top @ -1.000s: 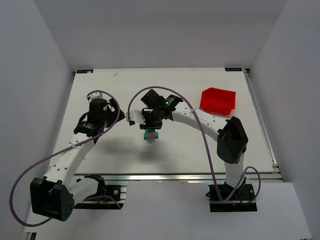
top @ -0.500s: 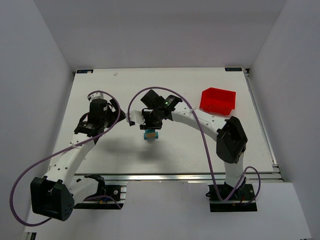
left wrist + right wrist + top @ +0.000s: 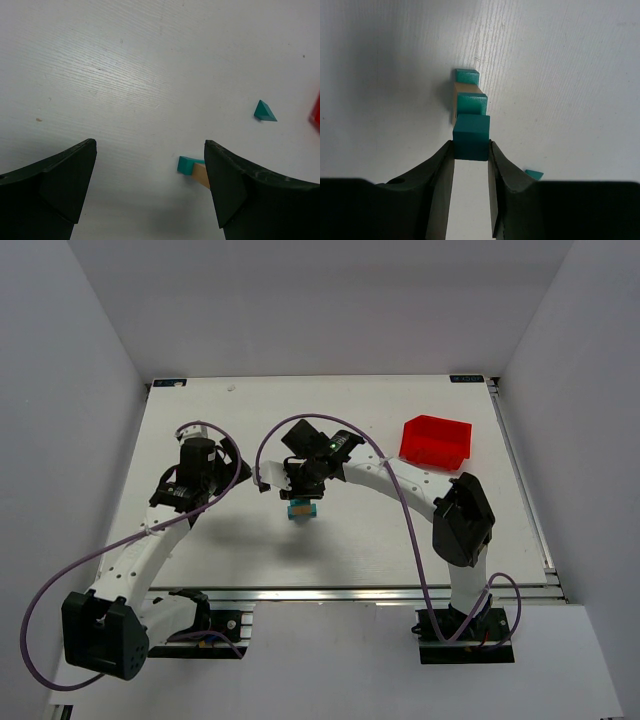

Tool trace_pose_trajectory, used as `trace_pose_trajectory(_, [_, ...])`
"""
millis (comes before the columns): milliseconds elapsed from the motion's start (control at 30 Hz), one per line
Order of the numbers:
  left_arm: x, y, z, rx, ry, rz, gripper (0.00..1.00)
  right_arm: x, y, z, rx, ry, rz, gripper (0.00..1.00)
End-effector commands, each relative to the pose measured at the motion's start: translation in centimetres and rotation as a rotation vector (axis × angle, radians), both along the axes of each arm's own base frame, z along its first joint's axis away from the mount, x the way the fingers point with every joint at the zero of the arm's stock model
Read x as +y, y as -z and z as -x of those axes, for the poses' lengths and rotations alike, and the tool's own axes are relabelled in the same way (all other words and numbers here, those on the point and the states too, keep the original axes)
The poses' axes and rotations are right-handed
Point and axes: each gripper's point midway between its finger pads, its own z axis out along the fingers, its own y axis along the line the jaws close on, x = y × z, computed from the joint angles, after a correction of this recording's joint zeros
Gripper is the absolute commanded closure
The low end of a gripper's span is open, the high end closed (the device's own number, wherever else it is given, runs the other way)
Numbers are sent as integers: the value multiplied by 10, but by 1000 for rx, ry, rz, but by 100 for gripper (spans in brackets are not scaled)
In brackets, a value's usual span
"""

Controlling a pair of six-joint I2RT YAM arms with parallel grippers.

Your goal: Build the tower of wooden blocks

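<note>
In the right wrist view, my right gripper (image 3: 471, 146) is shut on a teal cube (image 3: 471, 134), which it holds directly over the wood block tower (image 3: 468, 95). That tower is a teal cube, a tan block and another teal cube stacked up. Whether the held cube touches the stack is unclear. From above, the tower (image 3: 300, 511) stands mid-table under the right gripper (image 3: 301, 497). My left gripper (image 3: 150, 150) is open and empty above bare table to the left. It sees the tower's teal base (image 3: 186, 164) beside its right finger.
A teal wedge (image 3: 264, 111) lies on the table beyond the tower and shows again as the wedge (image 3: 534, 174) beside the right finger. A red bin (image 3: 436, 441) stands at the back right. The white table (image 3: 240, 410) ends in a metal rail near the arm bases.
</note>
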Motion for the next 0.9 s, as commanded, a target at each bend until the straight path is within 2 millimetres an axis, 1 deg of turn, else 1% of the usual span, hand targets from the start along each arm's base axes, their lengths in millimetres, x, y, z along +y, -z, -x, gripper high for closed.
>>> trace_pose_trajectory(0, [2, 2, 0, 7, -5, -6, 2, 1, 0, 3, 11, -17, 1, 69])
trace_pose_trajectory(467, [2, 2, 0, 2, -3, -4, 2, -3, 3, 1, 5, -11, 13, 68])
trace_pose_trajectory(867, [2, 1, 0, -1, -1, -2, 2, -1, 4, 0, 2, -7, 10, 66])
